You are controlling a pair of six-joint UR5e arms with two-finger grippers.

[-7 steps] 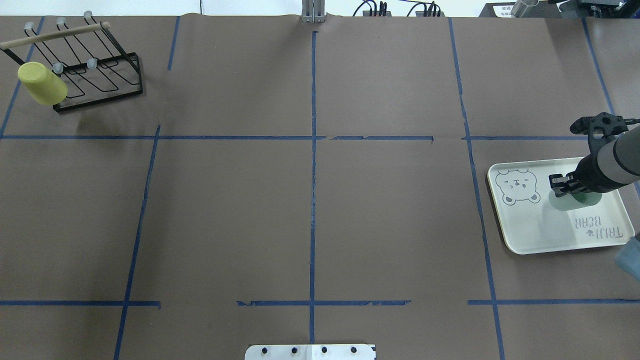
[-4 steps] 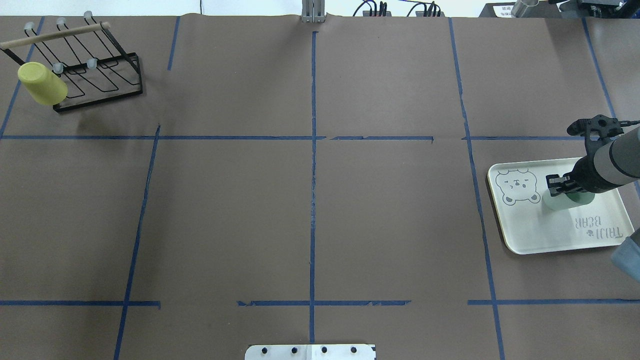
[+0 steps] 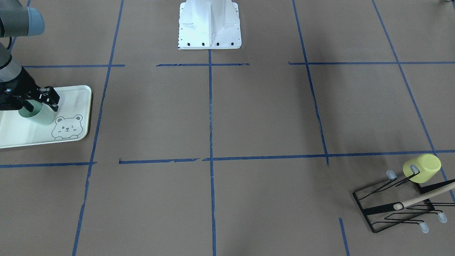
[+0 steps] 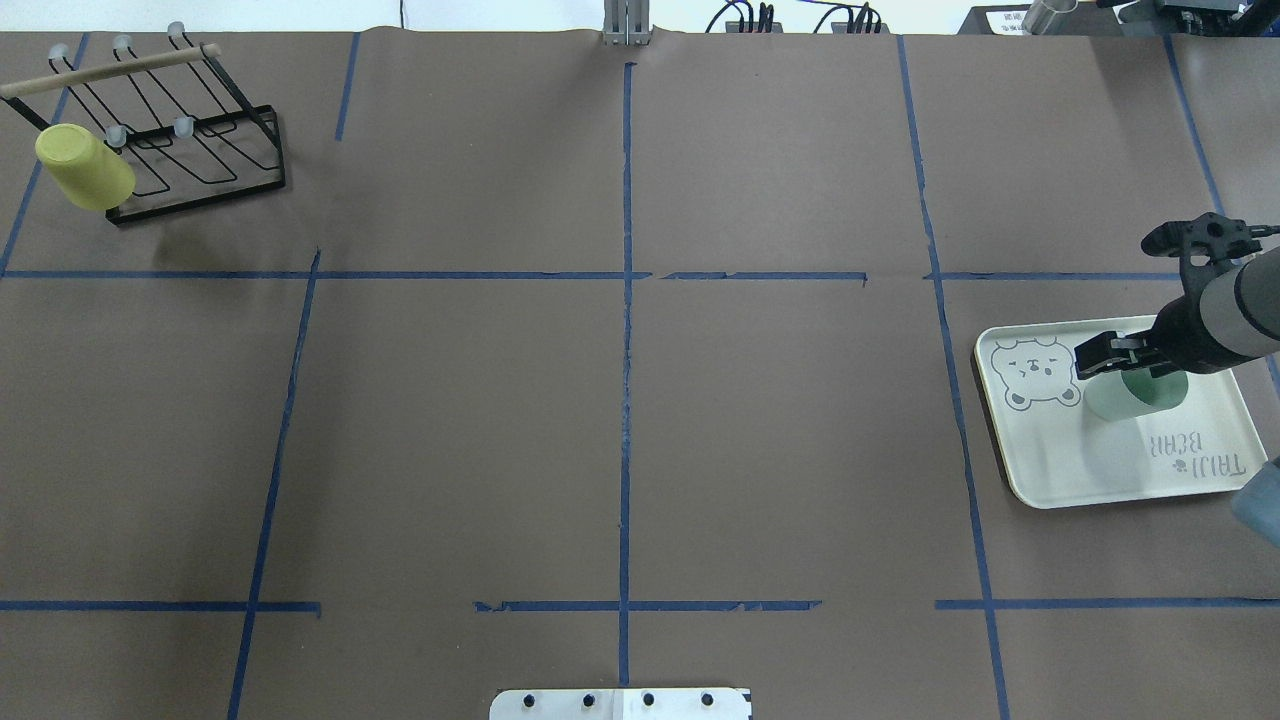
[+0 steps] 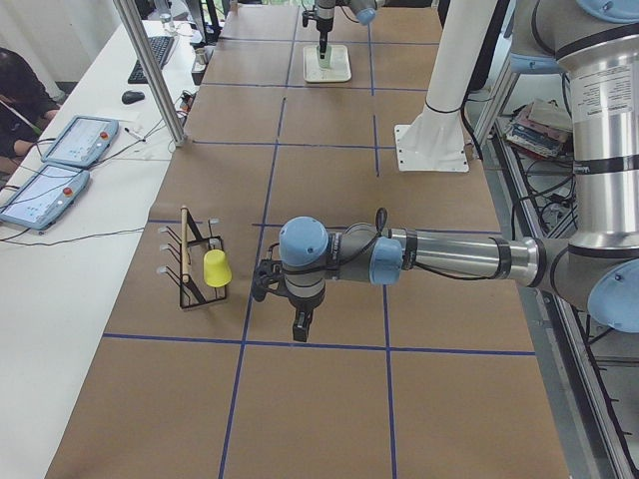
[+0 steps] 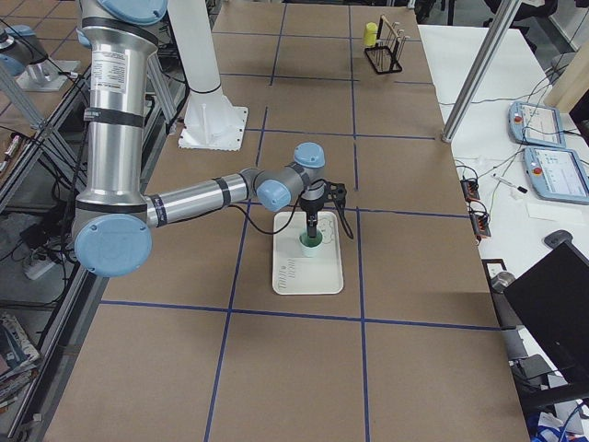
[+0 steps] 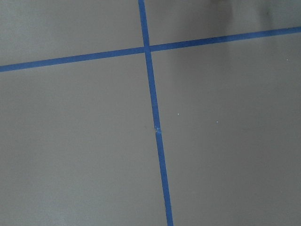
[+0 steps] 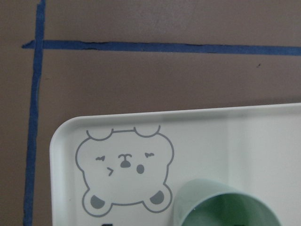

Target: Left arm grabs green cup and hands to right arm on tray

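Observation:
The green cup (image 4: 1125, 398) stands upright, mouth up, on the tray (image 4: 1080, 460) beside the bear drawing. It also shows in the front view (image 3: 37, 115) and at the bottom of the right wrist view (image 8: 225, 207). My right gripper (image 4: 1095, 356) is open and hangs just above the cup's rim, towards the bear side. My left gripper (image 5: 300, 324) shows only in the exterior left view, high over bare table near the rack; I cannot tell if it is open or shut. The left wrist view shows only table and tape.
A yellow cup (image 4: 85, 167) hangs upside down on a black wire rack (image 4: 200, 150) at the table's far left corner. Blue tape lines cross the brown table. The robot's white base (image 3: 209, 25) stands at the near edge.
The right gripper has let go of the green cup and moved off it. The cup slid a little towards the bear, then stayed put on the tray.

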